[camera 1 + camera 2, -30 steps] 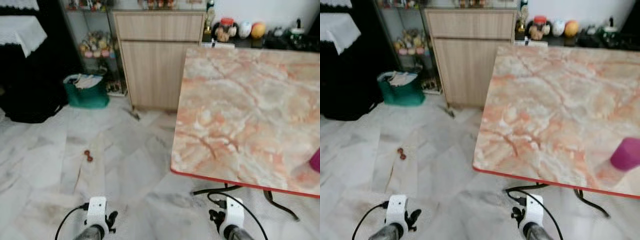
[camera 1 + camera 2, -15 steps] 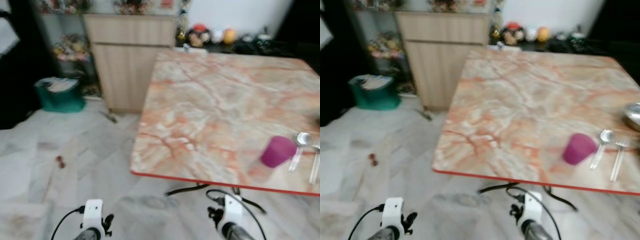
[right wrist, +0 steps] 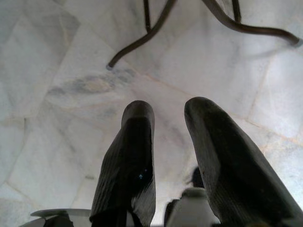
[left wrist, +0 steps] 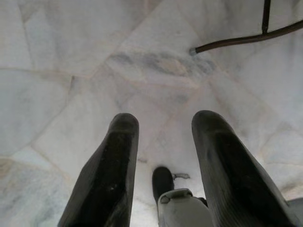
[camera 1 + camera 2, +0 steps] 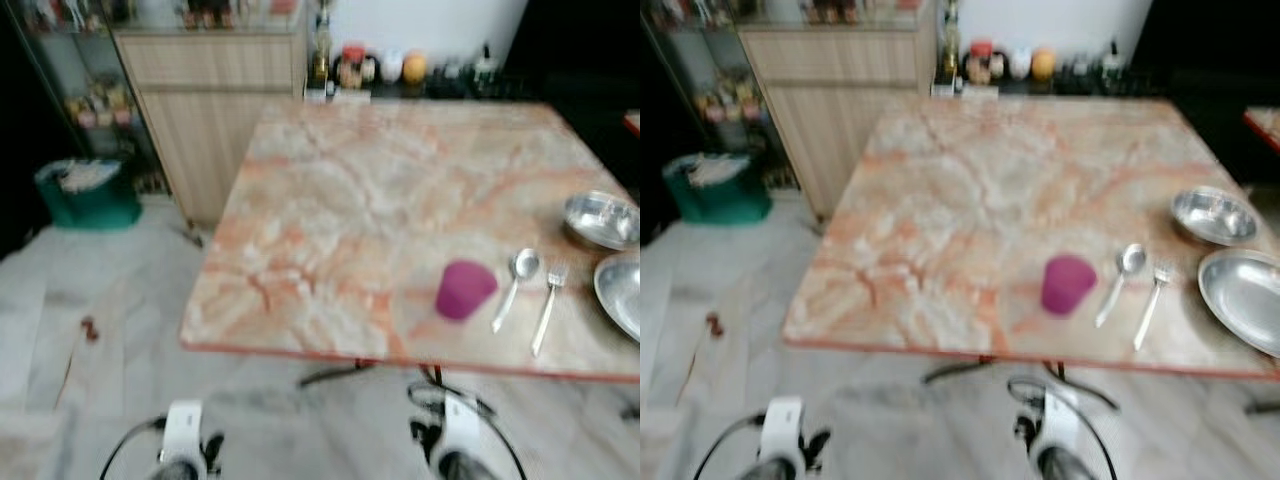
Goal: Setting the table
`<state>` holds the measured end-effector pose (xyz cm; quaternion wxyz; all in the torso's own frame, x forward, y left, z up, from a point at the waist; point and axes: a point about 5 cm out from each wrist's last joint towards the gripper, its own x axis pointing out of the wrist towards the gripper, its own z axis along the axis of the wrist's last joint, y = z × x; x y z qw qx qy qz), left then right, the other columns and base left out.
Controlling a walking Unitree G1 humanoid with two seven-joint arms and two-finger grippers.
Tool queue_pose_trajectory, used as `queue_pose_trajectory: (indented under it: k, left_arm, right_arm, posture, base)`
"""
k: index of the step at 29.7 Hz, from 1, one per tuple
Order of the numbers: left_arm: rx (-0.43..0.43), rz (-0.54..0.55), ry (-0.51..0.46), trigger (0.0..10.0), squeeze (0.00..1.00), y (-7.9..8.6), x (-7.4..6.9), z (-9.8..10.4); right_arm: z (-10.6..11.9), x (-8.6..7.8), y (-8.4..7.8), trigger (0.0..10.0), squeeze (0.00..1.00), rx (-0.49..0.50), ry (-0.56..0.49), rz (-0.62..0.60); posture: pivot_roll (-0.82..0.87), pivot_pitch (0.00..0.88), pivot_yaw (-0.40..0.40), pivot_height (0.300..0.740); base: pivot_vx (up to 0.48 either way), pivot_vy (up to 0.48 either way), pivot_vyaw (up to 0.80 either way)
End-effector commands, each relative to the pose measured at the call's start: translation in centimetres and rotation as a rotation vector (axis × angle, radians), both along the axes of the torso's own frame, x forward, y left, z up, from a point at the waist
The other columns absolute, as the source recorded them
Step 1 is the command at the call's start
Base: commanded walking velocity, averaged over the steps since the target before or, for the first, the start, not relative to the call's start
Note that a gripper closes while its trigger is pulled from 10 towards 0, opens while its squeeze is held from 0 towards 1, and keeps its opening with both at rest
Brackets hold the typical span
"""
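— On the marble table (image 5: 330, 200), toward its right side, what sits now?

— A purple cup (image 5: 463, 290), and just beside it a spoon (image 5: 516, 280) and a fork (image 5: 547, 308). Farther right are a steel bowl (image 5: 600, 218) and a steel plate (image 5: 1245, 297), the plate near the front edge, the bowl behind it.

— Were those visible a second ago?

— No. A second ago the head camera saw bare marble, the cabinet (image 5: 210, 110) and only a sliver of the cup. The whole view has swung right, so the robot has turned; the things themselves have not moved. I judge it is lining up on the setting and no handling has begun.

— How do the spoon and fork lie?

— Roughly parallel, long axes running from the near edge away across the table, leaning slightly rightward at the far end. The spoon's bowl and the fork's tines point away from the robot, handles toward it. The cup stands upright.

— And the pincers?

— Left gripper (image 4: 163, 161) and right gripper (image 3: 168, 151) both hang low over the floor (image 4: 71, 56), fingers spread, holding nothing.
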<state>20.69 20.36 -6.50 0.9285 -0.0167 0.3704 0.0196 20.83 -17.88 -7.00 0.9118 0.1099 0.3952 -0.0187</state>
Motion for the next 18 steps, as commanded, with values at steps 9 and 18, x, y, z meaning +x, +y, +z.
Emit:
queue_pose_trajectory:
  k: [9, 18]
  left_arm:
    - [-0.010, -0.008, 0.001, 10.0, 0.00, -0.49, 0.08, -0.05]
    - [-0.005, -0.019, -0.005, 10.0, 0.00, -0.46, 0.25, 0.07]
  right_arm:
    - [-0.14, -0.33, -0.66, 10.0, 0.00, -0.021, 0.016, -0.008]
    - [-0.18, -0.45, -0.59, 10.0, 0.00, -0.021, 0.010, -0.009]
  posture:
    - [-0.06, 0.000, 0.027, 0.740]
    - [-0.07, 0.000, 0.033, 0.740]
  base:
    - [0.000, -0.332, 0.00]
    - [0.000, -0.333, 0.00]
